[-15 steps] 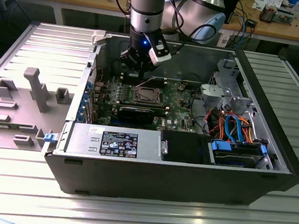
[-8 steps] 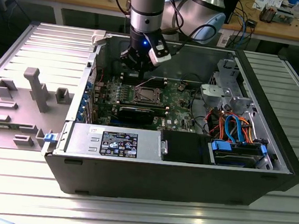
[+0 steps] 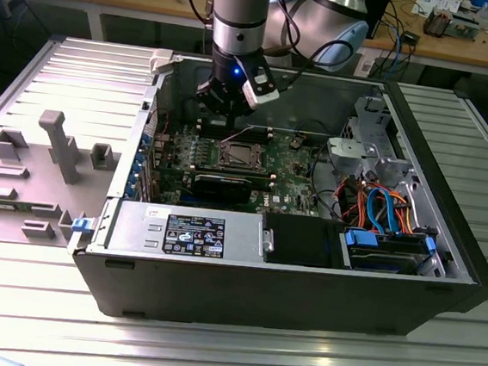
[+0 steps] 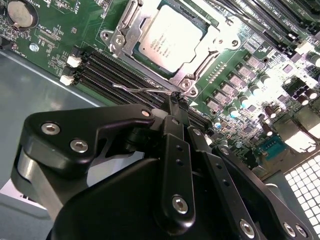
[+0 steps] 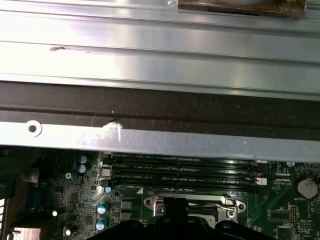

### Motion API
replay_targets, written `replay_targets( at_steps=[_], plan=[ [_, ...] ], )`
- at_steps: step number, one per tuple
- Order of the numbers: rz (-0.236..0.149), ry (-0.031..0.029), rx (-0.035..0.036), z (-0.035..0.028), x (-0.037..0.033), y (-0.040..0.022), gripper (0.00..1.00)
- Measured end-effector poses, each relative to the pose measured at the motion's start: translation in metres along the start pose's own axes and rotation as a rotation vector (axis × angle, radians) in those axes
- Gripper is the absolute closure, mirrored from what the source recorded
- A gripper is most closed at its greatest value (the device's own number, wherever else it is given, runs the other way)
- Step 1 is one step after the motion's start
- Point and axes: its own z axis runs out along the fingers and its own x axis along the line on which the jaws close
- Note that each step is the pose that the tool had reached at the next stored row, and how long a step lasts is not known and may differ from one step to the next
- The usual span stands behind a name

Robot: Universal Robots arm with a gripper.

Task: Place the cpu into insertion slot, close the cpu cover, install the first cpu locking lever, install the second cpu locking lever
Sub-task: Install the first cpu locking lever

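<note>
The cpu [image 4: 170, 37] lies silver top up in the insertion slot [image 3: 238, 155] on the green board. The cpu cover [image 4: 125, 27] lies flat around it, framing its top. A thin wire locking lever [image 4: 142, 89] sticks out from the socket's corner over the memory slots, unlatched. In the second wrist view my gripper [image 4: 176, 100] is shut, with its fingertips right at that lever near the hinge end; whether they clamp it I cannot tell. Seen from the exterior view, the gripper [image 3: 227, 112] hangs just behind the socket. The socket [image 5: 190, 202] also appears in the first wrist view.
The open computer case [image 3: 243, 278] surrounds the board. Memory slots [image 4: 125, 75] run beside the socket, and a black expansion card [image 3: 227, 184] lies in front of it. A drive cage [image 3: 377, 152] with cables stands at the exterior view's right. The case's metal wall [image 5: 160, 60] is close behind the gripper.
</note>
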Motion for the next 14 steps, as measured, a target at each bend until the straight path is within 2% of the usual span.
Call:
replay_targets(
  at_steps=[3,9,14],
  plan=[
    [0.0,0.0001,0.0001,0.0005,-0.0004,0.0,0.89],
    [0.001,0.0,0.0,0.0032,-0.0068,-0.0003,0.89],
    [0.017,-0.0014,0.0006,0.0059,-0.0099,0.001,0.89]
  ],
)
